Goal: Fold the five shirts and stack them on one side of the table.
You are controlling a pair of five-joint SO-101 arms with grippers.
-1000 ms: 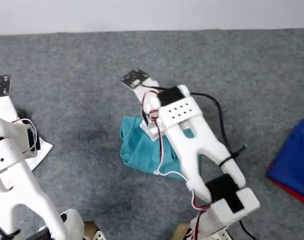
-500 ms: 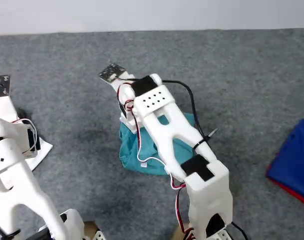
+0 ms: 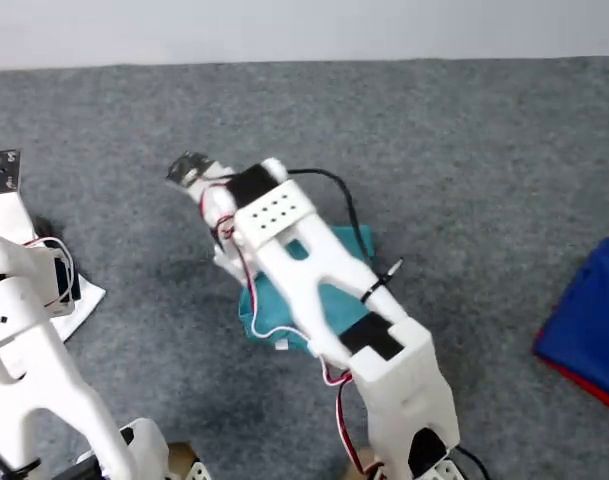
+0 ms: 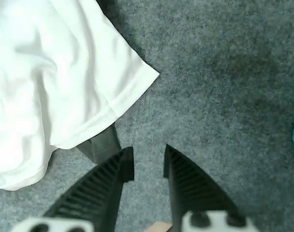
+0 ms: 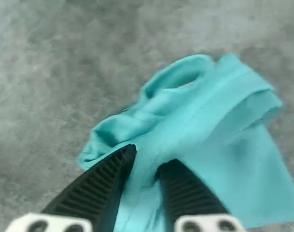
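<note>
1. Two tools, two states: the right gripper [image 5: 149,157] has its jaws nearly together with a fold of the teal shirt [image 5: 209,121] pinched between them. The left gripper [image 4: 147,152] has its jaws a little apart and holds nothing.
2. Location: the teal shirt lies bunched near the middle of the table [image 3: 484,150], partly under the right arm. The left gripper hangs over bare table just beside the white shirt [image 4: 64,72] at the left side. A blue shirt [image 3: 589,320] lies at the right edge, well apart.
3. Risk, slip: the pinch takes a thin fold near the fingertips. A quick pull can draw the cloth out of the jaws.
4. Risk, bunching: the teal shirt is crumpled, not flat (several layers overlap). Dragging it by one point likely rolls it tighter, and no clean fold results.
5. Risk, double grab: the jaws may hold more than one layer. A lift would then raise the whole shirt, not one edge.
6. Risk, collision: a carry toward the left side brings the right arm near the left one.
</note>
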